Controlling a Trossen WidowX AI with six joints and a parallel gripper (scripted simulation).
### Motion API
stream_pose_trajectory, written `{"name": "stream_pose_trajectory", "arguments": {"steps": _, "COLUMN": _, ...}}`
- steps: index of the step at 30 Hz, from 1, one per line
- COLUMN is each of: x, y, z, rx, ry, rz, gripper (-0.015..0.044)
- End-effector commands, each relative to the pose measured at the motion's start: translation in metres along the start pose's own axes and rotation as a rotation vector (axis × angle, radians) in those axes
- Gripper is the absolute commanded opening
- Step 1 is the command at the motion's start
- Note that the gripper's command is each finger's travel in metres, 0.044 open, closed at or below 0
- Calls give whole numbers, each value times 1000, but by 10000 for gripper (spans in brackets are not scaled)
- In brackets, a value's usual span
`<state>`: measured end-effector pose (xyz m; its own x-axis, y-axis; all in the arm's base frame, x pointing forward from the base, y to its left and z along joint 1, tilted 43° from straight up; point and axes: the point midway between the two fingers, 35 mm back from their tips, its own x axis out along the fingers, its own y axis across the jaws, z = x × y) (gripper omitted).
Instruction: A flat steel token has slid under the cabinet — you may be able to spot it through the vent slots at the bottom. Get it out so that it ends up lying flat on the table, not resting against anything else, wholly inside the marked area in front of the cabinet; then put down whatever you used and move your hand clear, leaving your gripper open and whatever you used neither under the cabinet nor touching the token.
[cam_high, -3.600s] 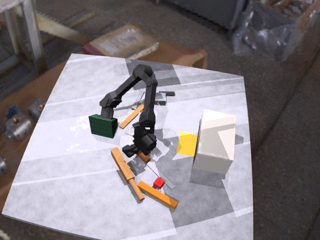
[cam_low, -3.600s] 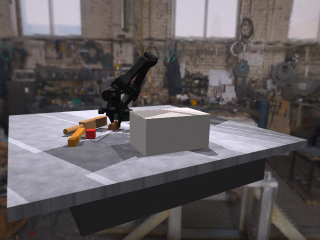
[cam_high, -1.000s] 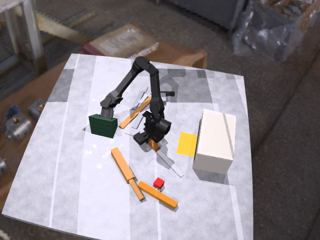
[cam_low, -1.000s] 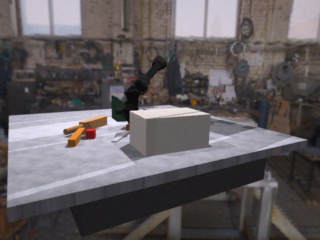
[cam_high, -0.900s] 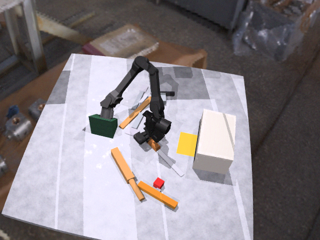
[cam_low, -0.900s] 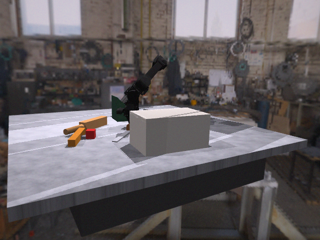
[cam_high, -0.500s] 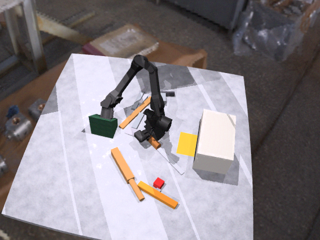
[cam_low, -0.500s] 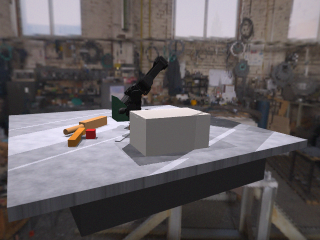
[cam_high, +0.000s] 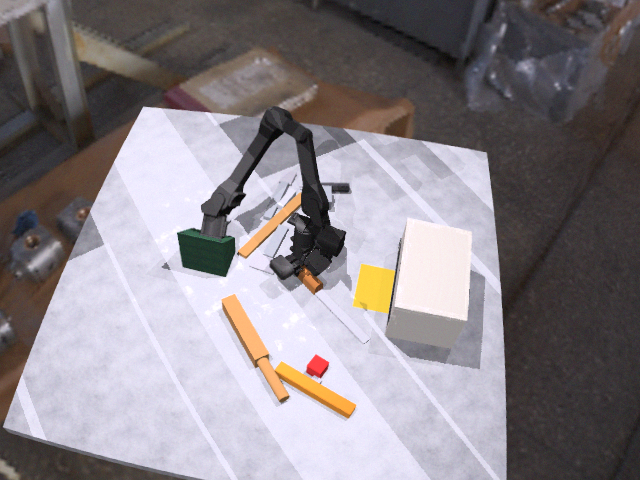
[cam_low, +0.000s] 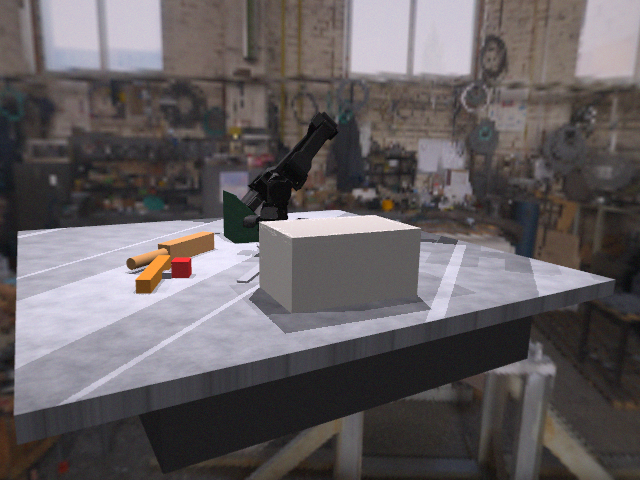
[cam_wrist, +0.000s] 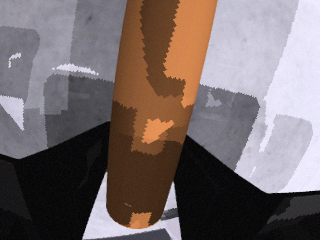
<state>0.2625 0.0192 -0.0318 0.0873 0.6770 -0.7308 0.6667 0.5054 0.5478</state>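
My gripper is shut on the orange round handle of a tool with a long, thin pale blade. The blade points towards the front right in the top view, its tip left of the cabinet's near corner. Its height above the table cannot be told. The cream cabinet stands on the right. The yellow marked area lies along its left side, with the blade outside it. The vent slots and token are not visible; the cabinet hides the marked area in the exterior view.
A dark green block stands at the arm's foot. An orange paddle, an orange bar and a red cube lie in front. An orange strip and pale flat pieces lie behind the gripper.
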Motion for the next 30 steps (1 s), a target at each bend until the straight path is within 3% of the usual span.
{"name": "stream_pose_trajectory", "arguments": {"steps": 1, "x": -2, "y": 5, "z": -3, "rx": 1, "ry": -5, "rz": 6, "gripper": 0}}
{"name": "stream_pose_trajectory", "arguments": {"steps": 30, "x": -2, "y": 32, "z": -25, "rx": 1, "ry": -3, "rz": 8, "gripper": 0}}
